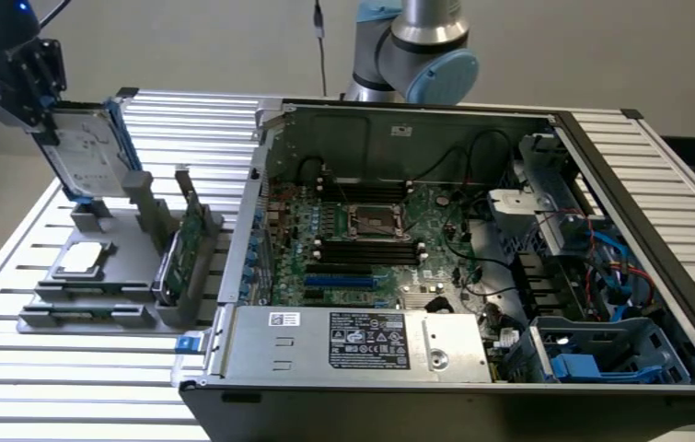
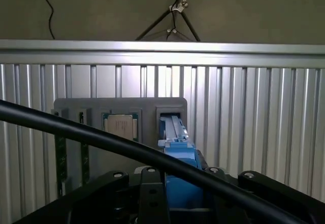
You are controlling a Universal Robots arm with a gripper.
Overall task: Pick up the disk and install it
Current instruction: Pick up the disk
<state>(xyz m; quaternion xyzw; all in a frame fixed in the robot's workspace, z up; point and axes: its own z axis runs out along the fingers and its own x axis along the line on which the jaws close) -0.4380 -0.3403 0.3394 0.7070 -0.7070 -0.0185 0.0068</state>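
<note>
The disk (image 1: 86,152), a silver-grey drive with a white label and blue side rails, hangs tilted at the exterior view's far left. My gripper (image 1: 48,112) is shut on its upper end. Its lower end is at the back slot of the grey holder (image 1: 101,308); whether it still touches the slot I cannot tell. In the wrist view the disk's blue rail (image 2: 176,148) runs out from between my black fingers (image 2: 114,193), and my gripper (image 2: 177,196) closes on it above the holder (image 2: 122,106).
The holder also carries a small silver square chip (image 1: 85,260) and an upright green card (image 1: 181,244). An open computer case (image 1: 642,184) lies on the slatted table (image 1: 52,387), with a blue drive bay (image 1: 605,354) at its near right corner. A black cable (image 2: 76,132) crosses the wrist view.
</note>
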